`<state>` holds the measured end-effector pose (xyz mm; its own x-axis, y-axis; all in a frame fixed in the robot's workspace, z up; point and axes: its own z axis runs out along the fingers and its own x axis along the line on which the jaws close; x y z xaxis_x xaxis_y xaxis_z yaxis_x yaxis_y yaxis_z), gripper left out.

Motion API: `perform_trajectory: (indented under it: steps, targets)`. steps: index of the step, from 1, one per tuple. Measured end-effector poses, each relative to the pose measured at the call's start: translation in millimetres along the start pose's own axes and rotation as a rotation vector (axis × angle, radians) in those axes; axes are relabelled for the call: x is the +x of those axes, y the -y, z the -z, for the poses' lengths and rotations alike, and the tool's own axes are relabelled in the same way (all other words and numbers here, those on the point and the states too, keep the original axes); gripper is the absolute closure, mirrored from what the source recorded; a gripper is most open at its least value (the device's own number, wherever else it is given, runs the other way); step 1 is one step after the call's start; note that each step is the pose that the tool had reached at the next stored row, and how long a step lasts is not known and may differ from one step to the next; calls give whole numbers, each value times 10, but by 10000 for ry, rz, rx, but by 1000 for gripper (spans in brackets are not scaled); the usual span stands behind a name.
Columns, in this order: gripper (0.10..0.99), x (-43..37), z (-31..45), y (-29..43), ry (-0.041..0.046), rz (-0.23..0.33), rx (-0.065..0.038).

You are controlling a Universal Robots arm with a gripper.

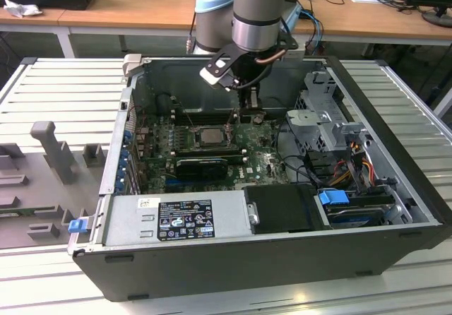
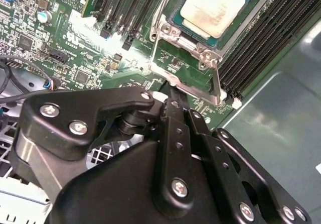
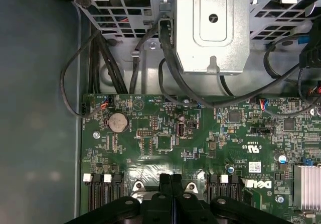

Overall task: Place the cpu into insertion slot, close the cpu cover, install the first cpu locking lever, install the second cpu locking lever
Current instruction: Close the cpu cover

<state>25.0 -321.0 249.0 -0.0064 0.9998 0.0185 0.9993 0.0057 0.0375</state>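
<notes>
The cpu (image 2: 213, 8), a pale silvery square, lies flat in its socket on the green motherboard; it is also seen as the cpu (image 1: 210, 135) in the exterior view. The cpu cover (image 2: 184, 86), a thin metal frame, stands raised on its hinge at the socket's edge, with board showing through its open centre. A thin wire lever (image 2: 165, 5) runs along one side of the socket. My gripper (image 2: 169, 92) is shut with nothing between its fingers, and its tip is right at the cover's free edge. It hangs over the board as the gripper (image 1: 247, 107) and reaches the board as the gripper (image 3: 170, 178).
Black memory slots (image 2: 266, 38) flank the socket. A metal drive cage (image 1: 321, 117) with cables stands at the exterior view's right, and a power supply box (image 1: 176, 220) lies along the case front. The case walls (image 1: 120, 138) surround the board. A heatsink (image 3: 307, 184) and coin battery (image 3: 118, 122) sit on it.
</notes>
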Motion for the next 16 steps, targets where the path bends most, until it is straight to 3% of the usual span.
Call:
perform_trajectory:
  steps: [16]
  targets:
    - [980,1,3,80,0,0,0]
